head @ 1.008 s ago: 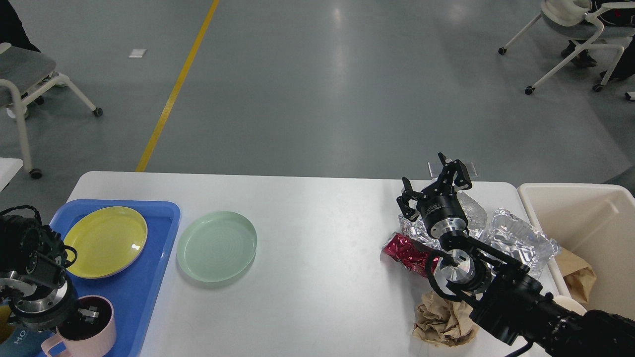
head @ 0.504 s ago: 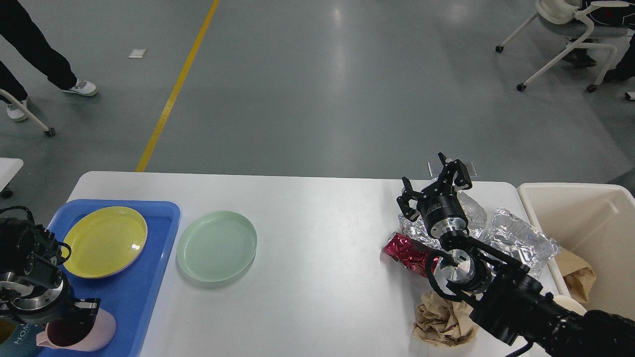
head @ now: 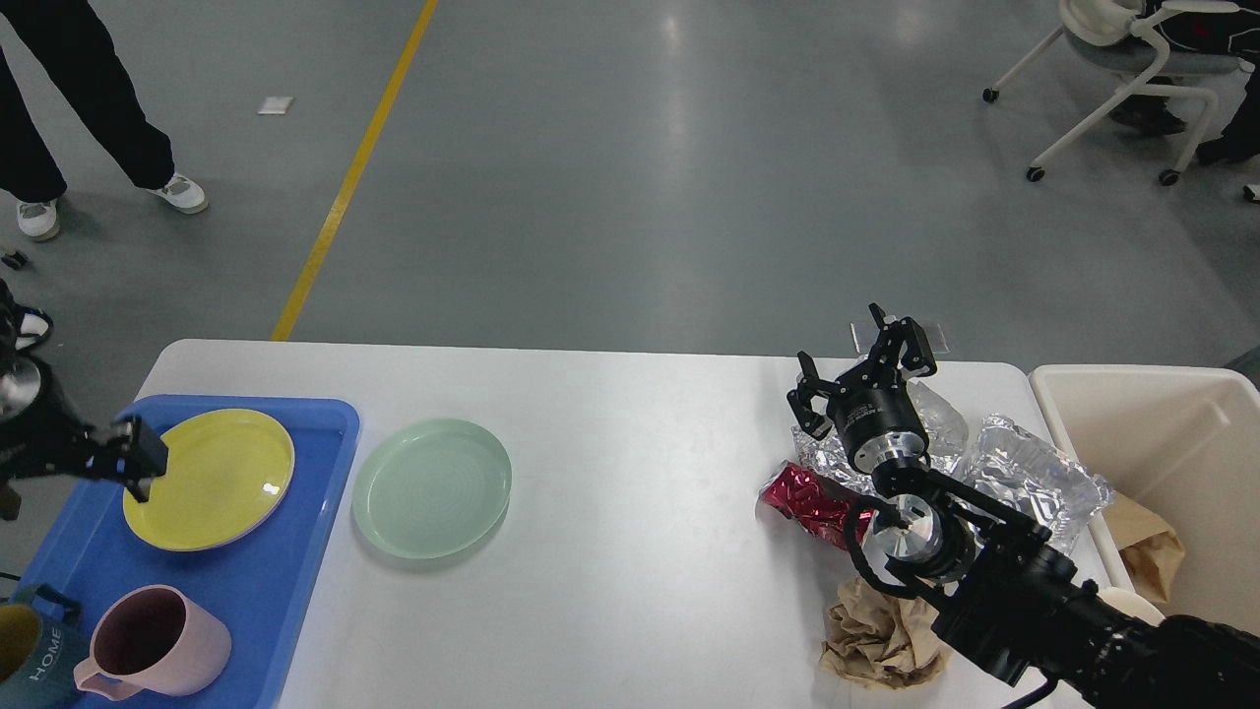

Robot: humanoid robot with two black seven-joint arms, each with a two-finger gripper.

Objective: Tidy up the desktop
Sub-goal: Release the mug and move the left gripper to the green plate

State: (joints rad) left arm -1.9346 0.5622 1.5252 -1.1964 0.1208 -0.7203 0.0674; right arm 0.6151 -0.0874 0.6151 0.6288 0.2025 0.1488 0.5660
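Since a second ago, the left hand (head: 138,461) is lifting away from the pink ceramic mug (head: 157,645), which is now standing free on the blue plastic tray (head: 295,571) beside the round yellow plate (head: 212,478); the hand's fingers are spread. Crockery is gathering on the tray, probably for carrying off together, so the pale green round plate (head: 431,487), lying just beside the tray on the large white table (head: 630,473), looks like the next piece to go there. At the other end, the right hand (head: 858,372) is hanging spread and empty above crumpled clear plastic wrapping (head: 1029,478), with a red foil wrapper (head: 802,497) and a crumpled brown paper ball (head: 876,640) near the beige rectangular bin (head: 1152,433), presumably their destination.
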